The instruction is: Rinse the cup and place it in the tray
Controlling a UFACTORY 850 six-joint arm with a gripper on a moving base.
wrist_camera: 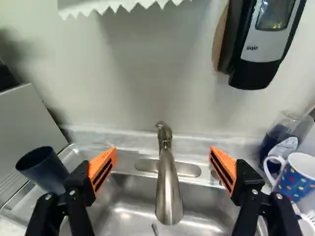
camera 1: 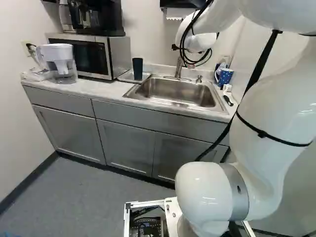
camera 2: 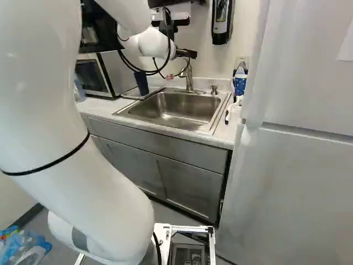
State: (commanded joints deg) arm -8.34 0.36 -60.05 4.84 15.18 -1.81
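The dark blue cup [wrist_camera: 42,169] stands on the tray [camera 1: 129,79], on the counter between the microwave [camera 1: 81,55] and the sink [camera 1: 173,92]. Seen from the wrist, it is outside the gripper [camera 2: 186,53], beyond the finger on the microwave side; that finger overlaps the cup's lower part in the wrist view, and I cannot tell how near the two really are. Its mouth faces up.

The jaws are wide apart, their orange pads [wrist_camera: 102,169] facing each other across the faucet [wrist_camera: 168,189]. The spout shows in the gap between them, with space visible on both sides, and points down over the sink basin. The faucet's base and lever are ahead of the fingers, at the back of the sink, near the wall. Between the faucet and the cup lies the sink's rim, next to the tray.

On the other side of the gripper, beyond the other finger, a spotted blue-and-white mug [wrist_camera: 297,179] stands at the far corner of the counter, with a glass container [wrist_camera: 290,130] behind it. A small pump [camera 2: 213,89] rises from the sink's back rim. Higher up, a soap dispenser [wrist_camera: 266,44] hangs on the wall, and a paper towel [wrist_camera: 115,6] hangs ahead of the gripper.

Past the microwave, at the left of the left base view, is a water pitcher [camera 1: 59,60]. A fridge [camera 2: 292,176] fills the right of the right base view.
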